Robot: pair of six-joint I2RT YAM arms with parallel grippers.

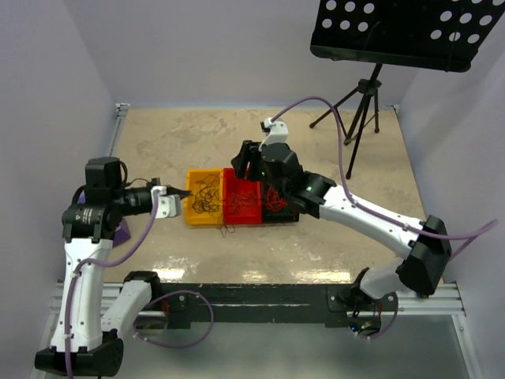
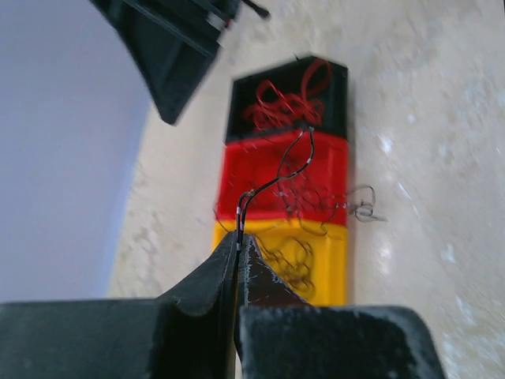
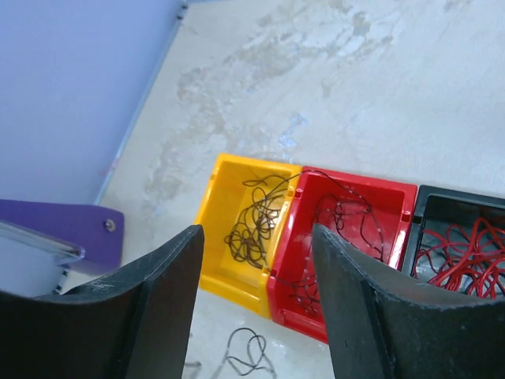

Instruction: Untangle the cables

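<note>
Cable sorting: one dark strand pinched at left, right fingers spread above the bins.

Left fingers [image 2: 237,253] were pressed together on the end of a single dark cable [image 2: 286,166], which arched away over the red bin [image 2: 331,158]. Yellow bin [image 1: 190,207] held a loose knot of dark cables [image 3: 252,225]. Red bin held a few more dark ones, and black bin [image 3: 430,199] held the red cables [image 3: 461,249]. One stray dark loop [image 3: 248,354] lay on the tabletop [image 1: 331,245] just in front of the bins. Right fingers [image 3: 351,300] stood apart over the red bin, holding nothing. Judgement: strands looked very light and springy, apt to hook neighbours and slip from a flat pinch. Best taken near a free end and lifted slowly so snagged ones drop off.
</note>
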